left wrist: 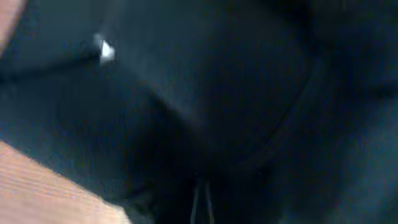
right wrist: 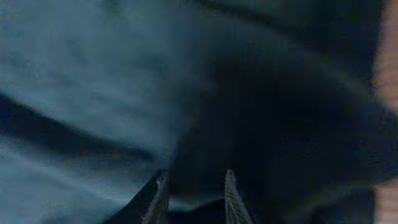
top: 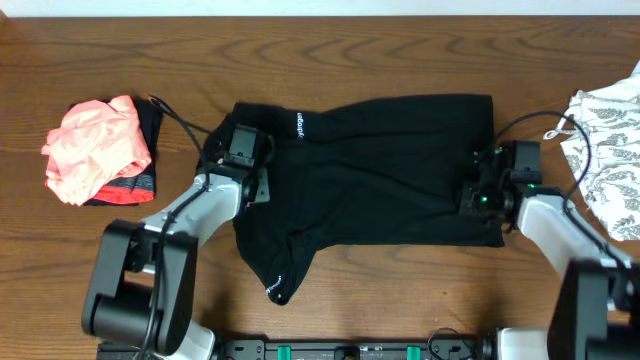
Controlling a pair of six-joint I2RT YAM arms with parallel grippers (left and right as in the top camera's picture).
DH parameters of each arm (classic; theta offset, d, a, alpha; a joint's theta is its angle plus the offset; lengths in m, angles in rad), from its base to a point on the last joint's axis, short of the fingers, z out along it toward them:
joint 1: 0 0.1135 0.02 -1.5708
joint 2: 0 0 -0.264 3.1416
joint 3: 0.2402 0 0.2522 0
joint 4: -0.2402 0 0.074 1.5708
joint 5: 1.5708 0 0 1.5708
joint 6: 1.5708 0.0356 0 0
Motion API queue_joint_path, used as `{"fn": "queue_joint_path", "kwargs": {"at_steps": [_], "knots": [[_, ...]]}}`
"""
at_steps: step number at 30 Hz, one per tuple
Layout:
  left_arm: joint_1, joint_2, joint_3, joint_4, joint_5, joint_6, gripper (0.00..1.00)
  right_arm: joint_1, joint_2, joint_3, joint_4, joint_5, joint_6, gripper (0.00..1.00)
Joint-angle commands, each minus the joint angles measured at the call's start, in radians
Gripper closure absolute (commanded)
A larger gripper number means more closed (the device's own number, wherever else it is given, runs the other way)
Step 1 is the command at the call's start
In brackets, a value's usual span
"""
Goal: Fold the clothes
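Brown wood-grain table (top: 420,300) fills the overhead view and shows only as pale slivers at the edges of both wrist views.

Up close, the left gripper (left wrist: 200,202) has its jaws drawn together into a thin line, nosed into blurred black cloth. Whether any cloth is pinched between them cannot be told. From overhead it sits at the left edge of the black garment (top: 380,170).

The right gripper (right wrist: 196,190) shows two fingertips (right wrist: 160,194) standing apart, with dark fabric filling the gap beyond them and nothing clearly clamped. Overhead places it on the garment's right edge, low down, where its jaws cannot be made out.

Only the overhead view gives the garment's whole shape. It is spread flat across the middle of the table, with a flap hanging toward the near edge. One small white logo print (top: 298,124) lies near its top left.

A crumpled coral-pink garment (top: 95,145) lies well off to the left. A white leaf-patterned garment (top: 610,150) is at the right edge.
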Motion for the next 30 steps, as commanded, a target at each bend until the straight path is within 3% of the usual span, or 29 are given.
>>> {"fn": "queue_joint_path", "kwargs": {"at_steps": [1, 8, 13, 17, 22, 30], "knots": [[0.004, 0.013, 0.001, -0.068, 0.040, -0.048, 0.94, 0.007, 0.063, 0.002, 0.006, -0.006, 0.011, 0.71], [0.004, 0.013, 0.001, -0.236, 0.296, -0.048, 0.94, 0.007, 0.118, 0.002, -0.096, -0.006, 0.012, 0.66], [0.004, 0.013, 0.001, -0.436, 0.389, -0.051, 0.94, 0.007, 0.118, 0.002, -0.232, -0.007, 0.040, 0.71], [0.004, 0.013, 0.001, -0.537, 0.386, -0.050, 0.94, 0.007, 0.118, 0.002, -0.331, -0.007, 0.074, 0.73], [0.004, 0.013, 0.002, -0.507, 0.348, -0.043, 0.94, 0.005, 0.118, 0.002, -0.377, 0.007, 0.092, 0.72], [0.044, 0.013, 0.009, -0.469, 0.072, -0.058, 0.94, -0.138, 0.118, 0.002, -0.294, 0.075, 0.170, 0.73]]}}
